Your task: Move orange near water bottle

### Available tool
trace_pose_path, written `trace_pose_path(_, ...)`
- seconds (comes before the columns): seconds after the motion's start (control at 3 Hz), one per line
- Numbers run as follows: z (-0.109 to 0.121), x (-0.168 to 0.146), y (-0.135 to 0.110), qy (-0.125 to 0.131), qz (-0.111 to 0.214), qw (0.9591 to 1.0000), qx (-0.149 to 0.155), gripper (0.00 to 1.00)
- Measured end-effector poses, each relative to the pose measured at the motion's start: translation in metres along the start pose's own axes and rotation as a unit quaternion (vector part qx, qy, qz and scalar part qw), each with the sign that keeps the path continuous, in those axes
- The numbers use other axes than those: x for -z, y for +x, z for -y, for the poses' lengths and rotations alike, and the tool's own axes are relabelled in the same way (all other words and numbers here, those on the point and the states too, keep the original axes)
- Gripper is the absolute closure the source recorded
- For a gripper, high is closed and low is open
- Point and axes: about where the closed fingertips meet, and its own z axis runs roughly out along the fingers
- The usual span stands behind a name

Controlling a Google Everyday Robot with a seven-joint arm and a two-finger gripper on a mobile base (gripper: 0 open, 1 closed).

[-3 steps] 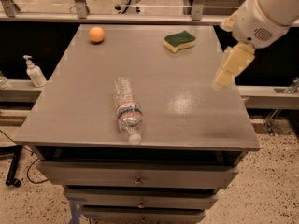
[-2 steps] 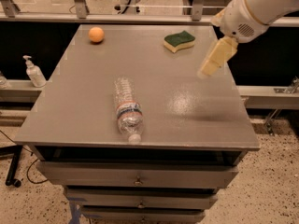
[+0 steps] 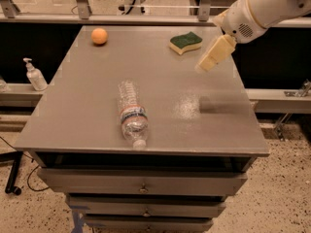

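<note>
**A:** Orange (image 3: 99, 36) first. Where does it sit?

**B:** At the far left corner of the grey tabletop (image 3: 87, 96), alone, close to the back edge. It is small, round, smooth and evenly orange all over.

**A:** And the water bottle (image 3: 131, 113)?

**B:** It lies on its side near the front edge, left of the middle, with its white cap pointing to the front. It is clear ribbed plastic with a red-and-blue band round it, and it is well apart from the orange.

**A:** What about the pincer (image 3: 214, 56)?

**B:** It hangs over the right side of the tabletop at the end of the white arm (image 3: 262, 8), just right of the green-and-yellow sponge (image 3: 185, 42). It is pale cream and slants down to the left. I cannot tell how far open it is. It touches neither the orange nor the water bottle.

**A:** Anything else?

**B:** A white pump bottle (image 3: 35, 75) stands on a ledge left of the tabletop, and drawers (image 3: 141, 183) sit beneath the tabletop.
</note>
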Motion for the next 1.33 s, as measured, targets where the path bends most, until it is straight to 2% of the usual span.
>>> trace_pose_path(0.33, 0.001, -0.005, 0.000, 0.005, 0.026, 0.9994, -0.021, 0.00)
trace_pose_path(0.67, 0.013, -0.041, -0.013, 0.008, 0.094, 0.9938, -0.059, 0.00)
trace_pose_path(1.0, 0.043, -0.089, -0.042, 0.010, 0.161, 0.9835, -0.082, 0.00)
trace_pose_path(1.33, 0.070, -0.129, -0.085, 0.006, 0.213, 0.9740, -0.077, 0.00)
